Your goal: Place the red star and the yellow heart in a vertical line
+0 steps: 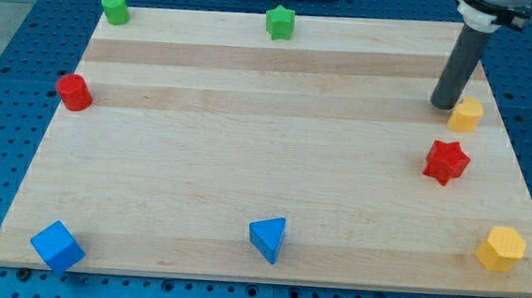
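Meanwhile, on the wooden bench [247,148], my tip [443,104] rests at the far right, touching or just beside the left flank of the yellow heart [466,114]. This end effector is a plain dark rod with nothing to clench or release, and it grasps nothing.

The yellow heart is a small, rounded, glossy yellow block near the bench's right edge; its lobes are hard to make out from this angle. The red star [446,162] lies just nearer than the heart and slightly to its left, apart from it, a bright red block with short blunt points and a flat top.

Nearer still, at the near right corner, sits a yellow hexagon [501,248]. A blue triangle [268,237] stands at the near edge around the middle, and a blue cube [56,246] occupies the near left corner. A red cylinder [74,91] sits at the left edge. Along the far edge, a green cylinder [115,9] marks the left corner and a green star [279,22] the middle. Beneath the bench lies a blue perforated surface [8,75].
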Robot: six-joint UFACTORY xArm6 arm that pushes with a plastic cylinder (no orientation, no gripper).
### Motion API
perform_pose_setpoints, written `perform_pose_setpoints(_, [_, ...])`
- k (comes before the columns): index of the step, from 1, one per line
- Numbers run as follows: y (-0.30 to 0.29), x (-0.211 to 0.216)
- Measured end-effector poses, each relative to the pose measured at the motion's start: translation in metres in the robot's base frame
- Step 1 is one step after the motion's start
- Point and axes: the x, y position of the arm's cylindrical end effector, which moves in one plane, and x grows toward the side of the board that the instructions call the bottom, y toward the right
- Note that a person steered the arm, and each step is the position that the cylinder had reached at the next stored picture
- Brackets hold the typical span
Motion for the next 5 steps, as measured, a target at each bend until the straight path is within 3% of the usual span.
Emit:
perform_pose_setpoints(2, [0.003,-0.007])
perform_pose_setpoints(5, [0.053,-0.002])
